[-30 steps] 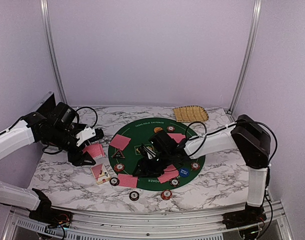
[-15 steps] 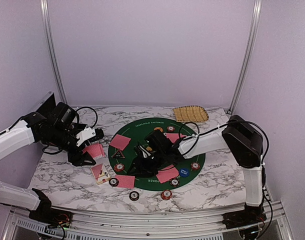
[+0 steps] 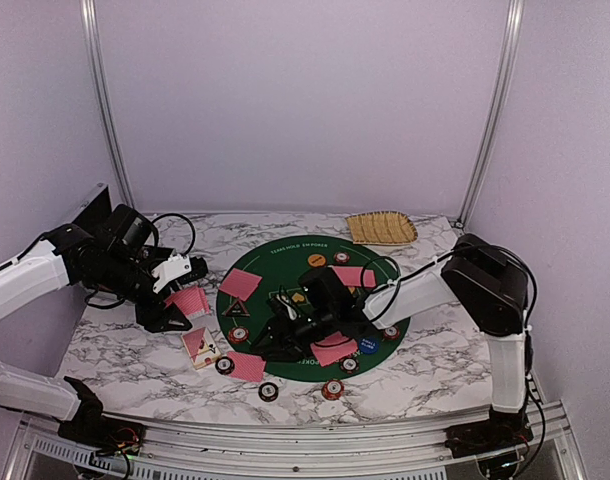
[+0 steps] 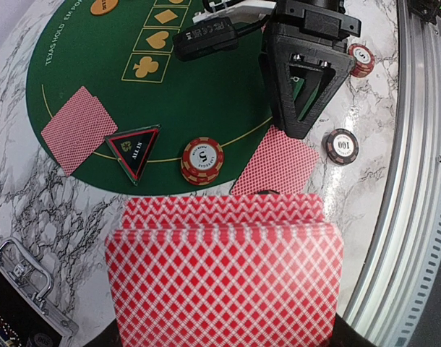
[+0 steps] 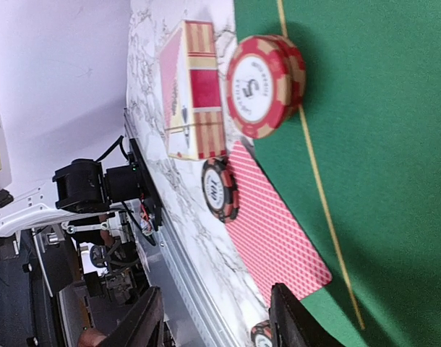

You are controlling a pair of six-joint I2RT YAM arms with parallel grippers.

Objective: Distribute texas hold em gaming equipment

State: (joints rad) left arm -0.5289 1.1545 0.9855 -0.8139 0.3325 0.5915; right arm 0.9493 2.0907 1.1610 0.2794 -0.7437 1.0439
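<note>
My left gripper (image 3: 180, 300) is shut on a fanned deck of red-backed cards (image 4: 224, 275), held above the marble left of the mat; the deck hides its fingers. My right gripper (image 3: 273, 346) hangs low over the mat's front-left edge, open, with nothing between its black fingers (image 5: 144, 322). Just beyond it a single face-down card (image 5: 278, 231) lies half on the green mat (image 3: 285, 250), touching a dark striped chip (image 5: 220, 189). A red-and-white chip stack (image 5: 265, 85) and a black-triangle marker (image 4: 134, 148) sit farther left on the mat.
A card box (image 3: 200, 347) lies on the marble left of the mat. More chips (image 3: 269, 391) (image 3: 332, 388) rest near the front edge. Other face-down cards (image 3: 240, 284), a blue button (image 3: 368, 345) and an orange button (image 3: 316, 260) are on the mat. A woven tray (image 3: 381, 227) stands at the back right.
The right arm has slid left and a little nearer, bringing its gripper to the card at the mat's front-left edge. The left arm and its deck have not moved.
</note>
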